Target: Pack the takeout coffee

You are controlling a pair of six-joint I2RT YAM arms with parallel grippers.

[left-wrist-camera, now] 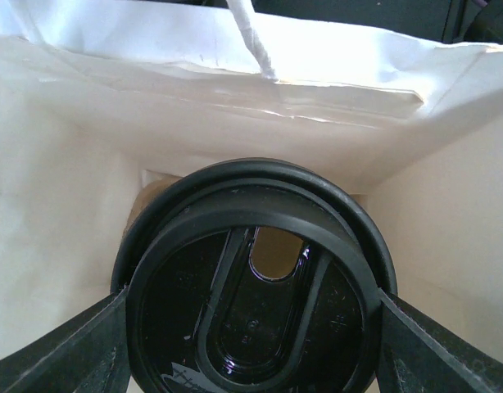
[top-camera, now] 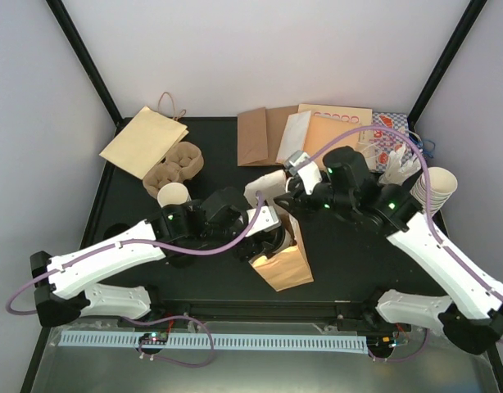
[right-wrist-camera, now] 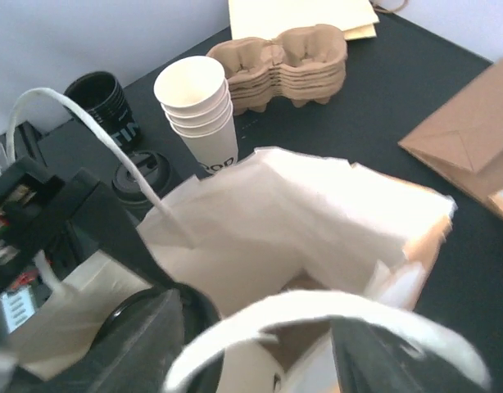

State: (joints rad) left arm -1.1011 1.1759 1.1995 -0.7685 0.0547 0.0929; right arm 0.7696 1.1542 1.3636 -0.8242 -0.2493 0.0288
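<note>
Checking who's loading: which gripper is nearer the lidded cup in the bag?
Left gripper: its fingers clasp the black-lidded cup inside the bag. The right gripper sits over the bag's mouth at the handle.

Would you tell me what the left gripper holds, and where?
The left gripper holds a takeout coffee cup by opposite sides of its black lid, inside the brown paper bag.

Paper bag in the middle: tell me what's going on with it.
The left tool grips a takeout paper cup with a round black plastic sip lid by its sides and holds it inside the open brown paper bag with white handles. The right tool sits at the bag's mouth, jaws apart, with one of the bag's handles looping across them. Whether the cup rests on the bag's floor cannot be told.
</note>
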